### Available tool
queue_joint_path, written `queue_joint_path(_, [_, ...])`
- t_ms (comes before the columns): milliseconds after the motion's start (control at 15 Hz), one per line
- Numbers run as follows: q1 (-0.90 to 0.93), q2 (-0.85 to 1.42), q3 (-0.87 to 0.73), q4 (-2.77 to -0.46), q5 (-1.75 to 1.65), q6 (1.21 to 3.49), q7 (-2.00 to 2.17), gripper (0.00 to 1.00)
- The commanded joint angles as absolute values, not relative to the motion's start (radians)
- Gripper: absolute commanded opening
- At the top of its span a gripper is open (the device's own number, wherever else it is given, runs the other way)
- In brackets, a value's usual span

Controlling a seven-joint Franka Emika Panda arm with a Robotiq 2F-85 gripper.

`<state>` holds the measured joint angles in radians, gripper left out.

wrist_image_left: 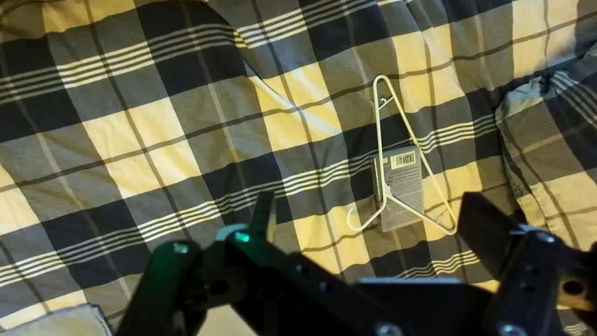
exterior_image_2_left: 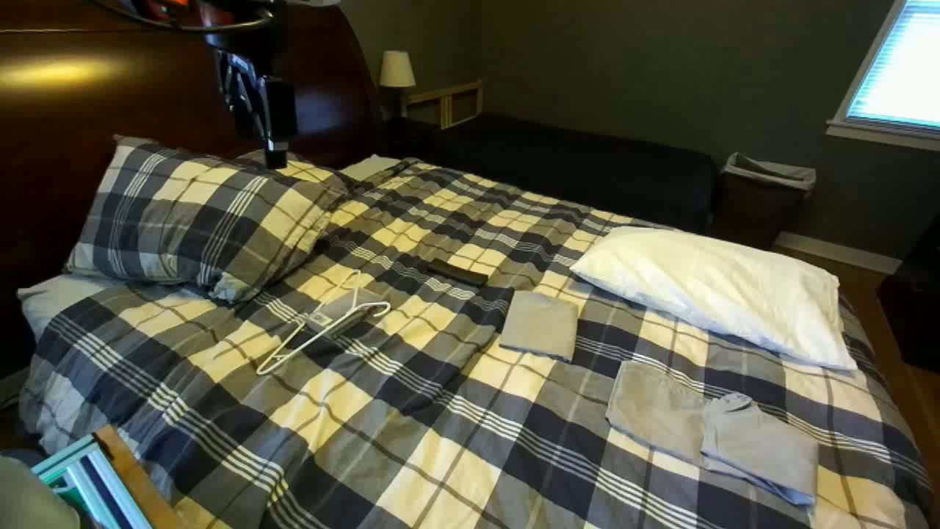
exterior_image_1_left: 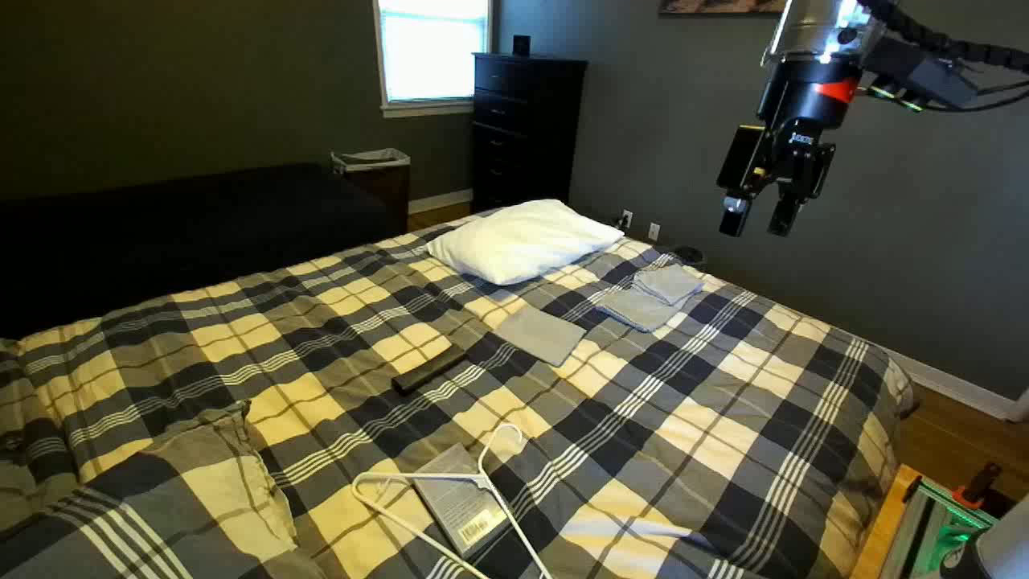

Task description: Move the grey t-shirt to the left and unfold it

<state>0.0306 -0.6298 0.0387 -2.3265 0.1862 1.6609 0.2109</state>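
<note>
Plain light-grey folded cloths lie flat on the plaid bedspread. A single grey piece (exterior_image_1_left: pixel 543 334) lies near mid-bed and shows in both exterior views (exterior_image_2_left: pixel 542 327). Two overlapping grey pieces (exterior_image_1_left: pixel 643 305) lie beyond it near the bed's edge, also in both exterior views (exterior_image_2_left: pixel 764 448). I cannot tell which is the grey t-shirt. In the wrist view a grey cloth corner (wrist_image_left: pixel 58 322) shows at the bottom left. My gripper (exterior_image_1_left: pixel 757 223) is open and empty, high above the bed, apart from every cloth. In the wrist view its fingers (wrist_image_left: pixel 368 200) stand wide apart.
A white hanger (exterior_image_1_left: pixel 482 480) lies over a grey box (exterior_image_1_left: pixel 466 507). A black bar (exterior_image_1_left: pixel 428 370) lies near the single cloth. A white pillow (exterior_image_1_left: pixel 522 241) and a plaid pillow (exterior_image_2_left: pixel 205 213) rest on the bed (exterior_image_1_left: pixel 707 426). A dark dresser (exterior_image_1_left: pixel 526 129) stands behind.
</note>
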Motion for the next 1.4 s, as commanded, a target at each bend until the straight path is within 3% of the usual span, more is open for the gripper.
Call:
queue_joint_path(0, [0.016, -0.629, 0.049, -2.323, 0.192, 1.656, 0.205, 1.0])
queue_joint_path(400, [0.016, -0.629, 0.049, -2.323, 0.192, 1.656, 0.205, 1.0])
queue_joint_path(1000, [-0.156, -0.421, 0.052, -2.338, -0.126, 2.038, 0.305, 1.0])
queue_joint_path(1333, [-0.169, -0.35, 0.025, -2.32, -0.204, 2.017, 0.343, 1.0])
